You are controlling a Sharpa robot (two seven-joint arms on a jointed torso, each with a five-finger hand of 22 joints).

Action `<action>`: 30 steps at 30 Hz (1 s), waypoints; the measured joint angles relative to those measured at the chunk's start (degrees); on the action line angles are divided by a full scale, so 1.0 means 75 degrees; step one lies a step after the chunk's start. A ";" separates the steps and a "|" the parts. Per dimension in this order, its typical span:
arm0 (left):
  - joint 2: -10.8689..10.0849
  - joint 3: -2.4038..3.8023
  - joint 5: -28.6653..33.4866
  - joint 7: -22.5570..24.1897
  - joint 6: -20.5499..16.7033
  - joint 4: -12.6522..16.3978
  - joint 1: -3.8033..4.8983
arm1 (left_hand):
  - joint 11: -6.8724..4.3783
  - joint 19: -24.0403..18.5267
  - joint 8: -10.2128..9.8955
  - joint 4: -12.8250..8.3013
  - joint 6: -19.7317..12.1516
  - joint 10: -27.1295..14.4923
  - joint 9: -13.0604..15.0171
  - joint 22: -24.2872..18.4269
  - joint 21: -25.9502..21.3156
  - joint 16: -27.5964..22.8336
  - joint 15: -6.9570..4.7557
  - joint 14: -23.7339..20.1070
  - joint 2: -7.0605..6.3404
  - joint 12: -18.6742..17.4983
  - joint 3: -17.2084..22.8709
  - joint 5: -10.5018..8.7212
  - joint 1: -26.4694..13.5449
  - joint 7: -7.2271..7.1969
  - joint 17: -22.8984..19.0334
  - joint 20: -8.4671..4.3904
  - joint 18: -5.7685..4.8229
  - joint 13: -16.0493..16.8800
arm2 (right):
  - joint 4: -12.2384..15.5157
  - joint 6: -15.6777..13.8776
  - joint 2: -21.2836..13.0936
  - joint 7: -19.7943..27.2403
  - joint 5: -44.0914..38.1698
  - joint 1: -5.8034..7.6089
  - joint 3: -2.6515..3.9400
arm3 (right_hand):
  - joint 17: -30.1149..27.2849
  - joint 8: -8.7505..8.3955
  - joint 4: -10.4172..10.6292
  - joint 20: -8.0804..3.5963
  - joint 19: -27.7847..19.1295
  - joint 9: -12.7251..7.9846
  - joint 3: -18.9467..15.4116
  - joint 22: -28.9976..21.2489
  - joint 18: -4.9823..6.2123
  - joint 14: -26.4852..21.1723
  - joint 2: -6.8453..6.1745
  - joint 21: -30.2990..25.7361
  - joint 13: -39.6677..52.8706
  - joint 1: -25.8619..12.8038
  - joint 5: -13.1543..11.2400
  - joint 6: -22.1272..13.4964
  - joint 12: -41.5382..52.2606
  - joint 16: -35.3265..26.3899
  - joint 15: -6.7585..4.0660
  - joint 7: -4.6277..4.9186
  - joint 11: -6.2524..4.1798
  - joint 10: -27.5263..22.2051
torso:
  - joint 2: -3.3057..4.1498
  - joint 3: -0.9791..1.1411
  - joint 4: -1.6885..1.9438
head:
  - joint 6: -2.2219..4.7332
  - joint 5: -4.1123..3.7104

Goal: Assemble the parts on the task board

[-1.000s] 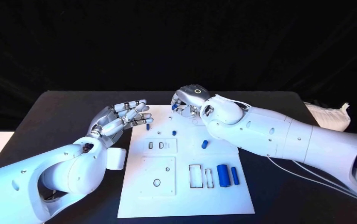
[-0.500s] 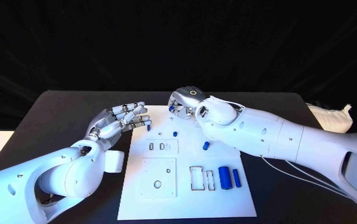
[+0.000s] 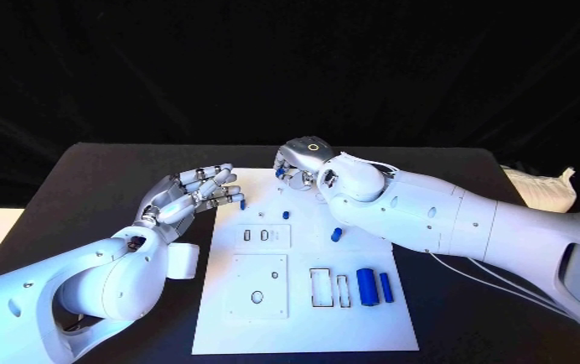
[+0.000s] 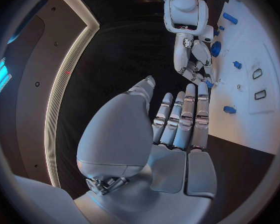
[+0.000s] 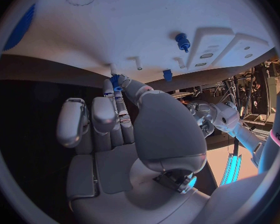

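The right hand [image 3: 300,161] is pinching a small blue part [image 5: 115,80] at the task board's [image 3: 363,314] far edge, and should lift it straight, while the left hand [image 3: 194,195] is hovering empty, fingers apart, beside the board's left edge.

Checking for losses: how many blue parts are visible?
6 parts: two at the board's near right, one mid-board, two farther back, one held in the right hand. More may be hidden.

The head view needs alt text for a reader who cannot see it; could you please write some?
The right robot hand pinches a small blue part at the far edge of the white task board. The left robot hand hovers open beside the board's left edge; more blue parts lie on the board.
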 measured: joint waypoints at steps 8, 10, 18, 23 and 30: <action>-0.0021 0.0001 0.0000 0.0000 0.0000 -0.0032 0.0002 | 0.0000 0.0000 0.0000 0.0000 0.0000 0.0000 0.0000 0.0000 0.0000 0.0000 0.0000 0.0000 0.0000 0.0000 0.0000 0.0000 0.0000 0.0000 0.0000 0.0000 0.0000 0.0000 | 0.0276 0.0071 -0.0219 -0.0179 -0.0131 -0.0022 0.0029 | 0.0017 0.0000 0.0022 0.0000 0.0000 0.0003 -0.0023 0.0017 -0.0001 0.0000 0.0008 0.0000 0.0018 0.0008 0.0000 0.0006 0.0001 0.0030 0.0000 -0.0005 0.0002 -0.0002 | 0.0021 -0.0011 0.0036 | -0.0015 -0.0039; -0.0024 0.0001 0.0000 0.0000 0.0000 -0.0038 0.0002 | 0.0000 0.0000 0.0000 0.0000 0.0000 0.0000 0.0000 0.0000 0.0000 0.0000 0.0000 0.0000 0.0000 0.0000 0.0000 0.0000 0.0000 0.0000 0.0000 0.0000 0.0001 0.0000 | 0.0342 0.0095 -0.0282 -0.0220 -0.0151 -0.0033 0.0048 | 0.0017 0.0000 0.0022 0.0000 0.0000 0.0005 -0.0023 0.0021 0.0000 0.0000 0.0008 0.0000 0.0018 0.0008 -0.0003 0.0016 0.0001 0.0030 0.0000 -0.0015 0.0002 -0.0002 | 0.0026 -0.0015 0.0044 | -0.0016 -0.0045; -0.0033 0.0001 0.0000 0.0000 0.0000 -0.0054 0.0004 | 0.0000 0.0000 0.0000 0.0000 0.0000 0.0000 0.0000 0.0000 0.0000 0.0000 0.0000 0.0000 0.0000 0.0000 0.0000 0.0000 0.0000 0.0000 0.0000 0.0000 0.0000 0.0000 | 0.0510 0.0191 -0.0403 -0.0350 -0.0220 -0.0059 0.0099 | 0.0032 -0.0005 0.0022 0.0000 0.0000 0.0005 -0.0025 0.0030 0.0000 0.0000 0.0008 0.0000 0.0018 0.0008 0.0022 0.0026 0.0000 0.0030 0.0000 -0.0026 0.0013 -0.0013 | 0.0044 -0.0020 0.0062 | -0.0001 -0.0080; -0.0034 0.0001 0.0000 0.0000 0.0000 -0.0054 0.0005 | 0.0000 0.0000 0.0000 0.0000 0.0000 0.0000 0.0000 0.0000 0.0000 0.0000 0.0000 -0.0001 0.0000 0.0000 0.0000 0.0000 0.0000 0.0000 0.0000 0.0000 0.0001 0.0000 | 0.0527 0.0226 -0.0409 -0.0389 -0.0239 -0.0057 0.0108 | 0.0032 -0.0014 0.0022 0.0000 -0.0001 0.0005 -0.0026 0.0037 0.0000 0.0000 0.0008 0.0000 0.0016 0.0008 0.0022 0.0026 -0.0001 0.0030 0.0000 -0.0027 0.0014 -0.0014 | 0.0056 -0.0024 0.0088 | 0.0008 -0.0109; -0.0033 0.0001 0.0000 -0.0004 0.0001 -0.0053 0.0005 | 0.0000 0.0000 0.0000 0.0000 0.0000 0.0000 0.0000 0.0000 0.0000 0.0000 0.0000 -0.0001 0.0000 0.0000 0.0000 0.0000 0.0000 0.0000 0.0000 0.0000 0.0000 0.0000 | 0.0427 0.0233 -0.0357 -0.0393 -0.0235 -0.0064 0.0103 | -0.0035 -0.0022 0.0096 0.0000 -0.0001 0.0057 0.0008 0.0013 0.0000 0.0000 -0.0031 0.0000 0.0013 0.0047 0.0022 0.0025 -0.0002 0.0030 0.0000 -0.0028 0.0004 -0.0054 | 0.0070 -0.0034 0.0119 | -0.0007 -0.0117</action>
